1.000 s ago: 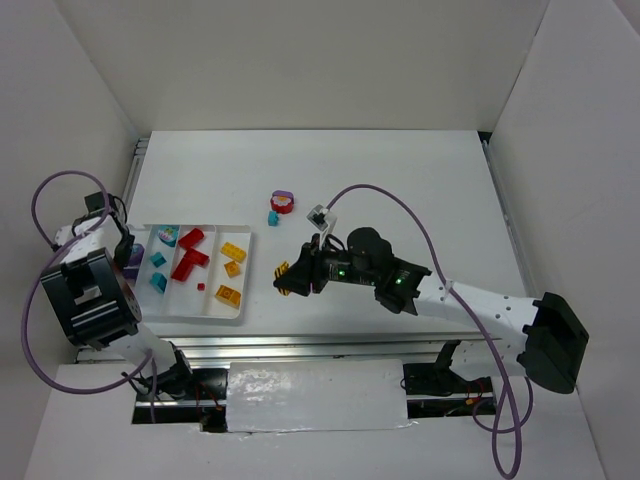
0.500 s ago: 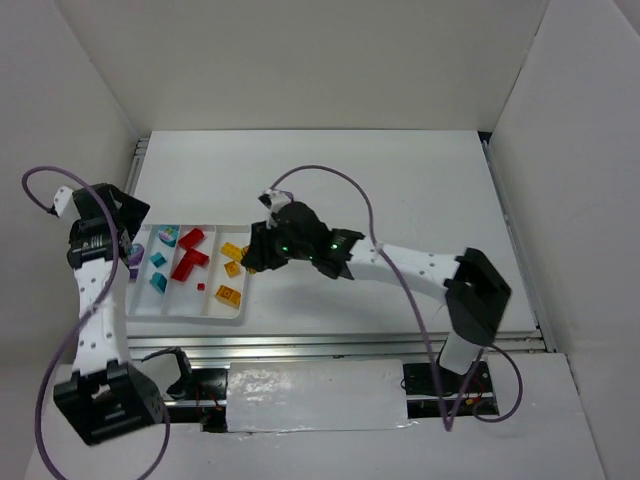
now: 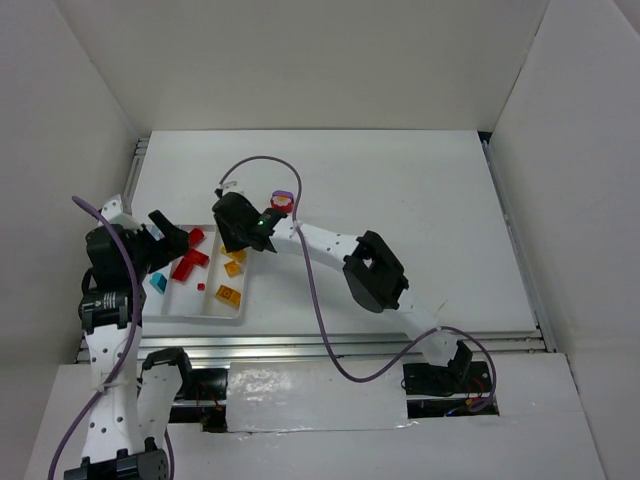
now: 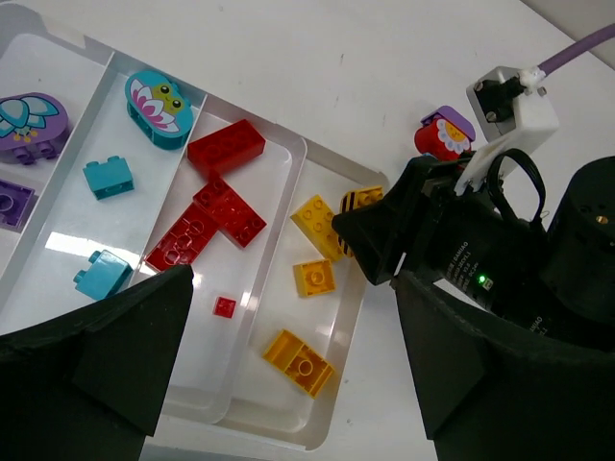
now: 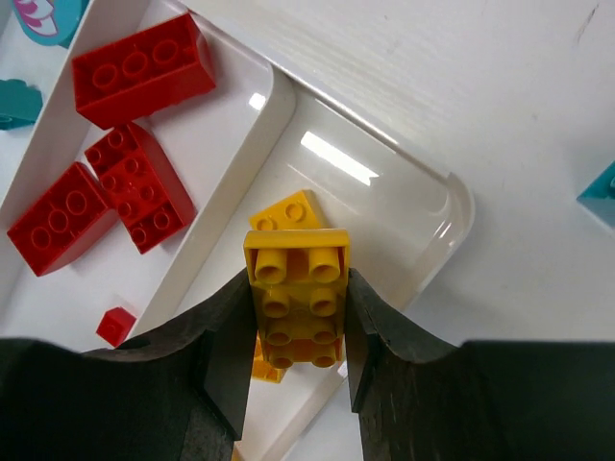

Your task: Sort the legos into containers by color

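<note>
Over far end of tray's (image 5: 459, 202) yellow compt. (image 5: 384, 206): R gripper (image 5: 296, 331) clamped on yellow 2x4 brick (image 5: 296, 279), fingers pressing its two long sides, studs facing the wrist cam.

Key relation: compt. lies directly beneath brick, so the coming drop looks like straight down, no sideways travel. Brick's long axis runs out along the fingers. Compt.'s long run is skewed to it in R wrist view, but compt. looks wider than brick, so judged to fit w/o turning. Height above compt. floor can't be told. Another yellow brick (image 5: 288, 209) sits partly under it, so the held one may land on top and tilt.

R arm has the job. L gripper (image 3: 165, 243) hovers over tray's far-left part, jaws spread wide, nothing b/w them.

Brick: glossy orange-yellow, 2 rows of 4 studs. L wrist view shows a black-striped side face (image 4: 360, 199) at R fingertips.

Sorted so far: red bricks (image 4: 226, 147), teal bricks (image 4: 108, 177), purple pieces (image 4: 29, 120), each colour in own compt. Loose on table (image 3: 420, 200): red-purple rounded piece (image 3: 283, 201), teal piece (image 5: 601, 197).
</note>
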Controlling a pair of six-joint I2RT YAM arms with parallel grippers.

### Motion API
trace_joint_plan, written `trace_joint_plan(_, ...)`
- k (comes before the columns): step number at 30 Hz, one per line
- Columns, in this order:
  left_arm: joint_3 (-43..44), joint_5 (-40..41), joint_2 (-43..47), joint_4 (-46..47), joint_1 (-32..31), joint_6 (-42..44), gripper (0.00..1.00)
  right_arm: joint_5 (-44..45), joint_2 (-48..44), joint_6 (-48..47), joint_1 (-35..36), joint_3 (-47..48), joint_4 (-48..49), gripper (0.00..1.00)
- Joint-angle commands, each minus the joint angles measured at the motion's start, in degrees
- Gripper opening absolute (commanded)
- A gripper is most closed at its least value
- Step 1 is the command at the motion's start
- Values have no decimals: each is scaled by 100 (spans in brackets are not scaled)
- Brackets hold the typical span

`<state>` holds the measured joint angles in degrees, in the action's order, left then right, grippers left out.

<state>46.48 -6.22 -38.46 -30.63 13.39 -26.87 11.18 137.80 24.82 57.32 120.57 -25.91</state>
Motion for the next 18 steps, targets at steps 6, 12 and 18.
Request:
trace_joint_plan(6,133,-81,181,189,-20,235,100,-45,2,-417,-63,301,33,67)
trace_joint_plan(12,142,-160,119,181,-20,253,100,-204,-464,-338,-107,19,200,100)
trace_joint_plan(18,142,68,268,128,-29,200,100,233,-834,118,-598,-210,96,100)
